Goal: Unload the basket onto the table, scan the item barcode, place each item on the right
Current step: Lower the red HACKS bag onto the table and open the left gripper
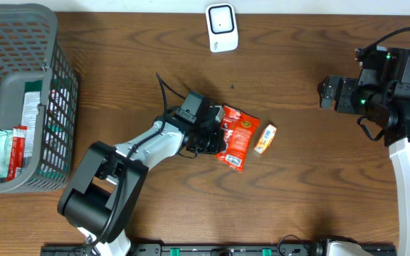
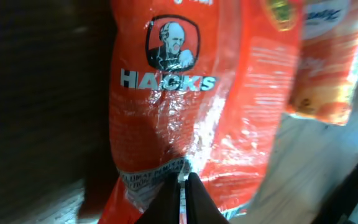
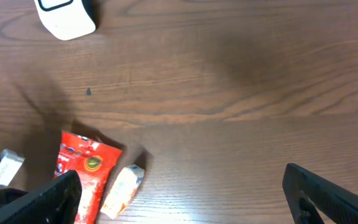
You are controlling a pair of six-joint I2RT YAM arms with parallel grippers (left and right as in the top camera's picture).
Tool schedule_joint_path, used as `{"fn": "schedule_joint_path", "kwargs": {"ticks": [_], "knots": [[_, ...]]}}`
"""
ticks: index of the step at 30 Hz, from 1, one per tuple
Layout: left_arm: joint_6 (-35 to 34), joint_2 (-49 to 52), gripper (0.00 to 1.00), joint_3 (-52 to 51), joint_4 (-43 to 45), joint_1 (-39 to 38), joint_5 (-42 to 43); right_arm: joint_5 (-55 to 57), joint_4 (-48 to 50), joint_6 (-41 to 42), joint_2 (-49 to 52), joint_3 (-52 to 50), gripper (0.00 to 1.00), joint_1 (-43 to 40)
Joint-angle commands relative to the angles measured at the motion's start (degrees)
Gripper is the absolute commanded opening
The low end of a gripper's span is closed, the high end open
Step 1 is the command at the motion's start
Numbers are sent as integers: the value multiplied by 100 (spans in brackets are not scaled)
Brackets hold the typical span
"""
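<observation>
Well, the left claw (image 1: 214, 138) is pinched shut on the near seam of the red Hacks bag (image 1: 238, 136), which stretches out ahead of its fingertips. A small orange packet (image 1: 265, 139) lies just past the bag's far side. So the grip looks made, though I cannot tell whether the bag is off the wood yet.

The white scanner (image 1: 221, 27) sits well away from that claw, up by the table's far edge, and the bag is nowhere near its face. By my reckoning the scan itself is all yet to do: lift, carry across, turn the barcode toward the scanner. A barcode shows on the side I can see.

The right claw (image 1: 327, 93) hangs wide open, holding nothing, well apart from the bag.
</observation>
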Motion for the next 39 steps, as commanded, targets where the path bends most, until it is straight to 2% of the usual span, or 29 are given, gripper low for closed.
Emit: {"fn": "schedule_joint_path", "kwargs": {"ticks": [1, 4, 5, 10, 16, 28, 35, 39], "knots": [[-61, -535, 8, 22, 24, -2, 42, -9, -9, 68, -39, 94, 99, -24], [-66, -903, 8, 26, -31, -2, -660, -9, -9, 70, -39, 94, 99, -24], [-107, -1016, 8, 24, -140, -2, -1187, -9, -9, 70, -39, 94, 99, -24], [-411, -848, 8, -164, -389, -17, -2374, -9, -9, 70, -39, 94, 99, -24], [-645, -186, 8, -278, -393, -17, -2286, -9, -9, 68, -39, 94, 99, -24], [-640, -11, 8, -278, -402, -55, -376, -9, -9, 68, -39, 94, 99, -24], [-640, -13, 8, -278, -522, -260, -824, -9, -9, 68, -39, 94, 99, -24], [-636, -155, 11, -249, -605, -188, -1084, -9, -9, 68, -39, 94, 99, -24]]}}
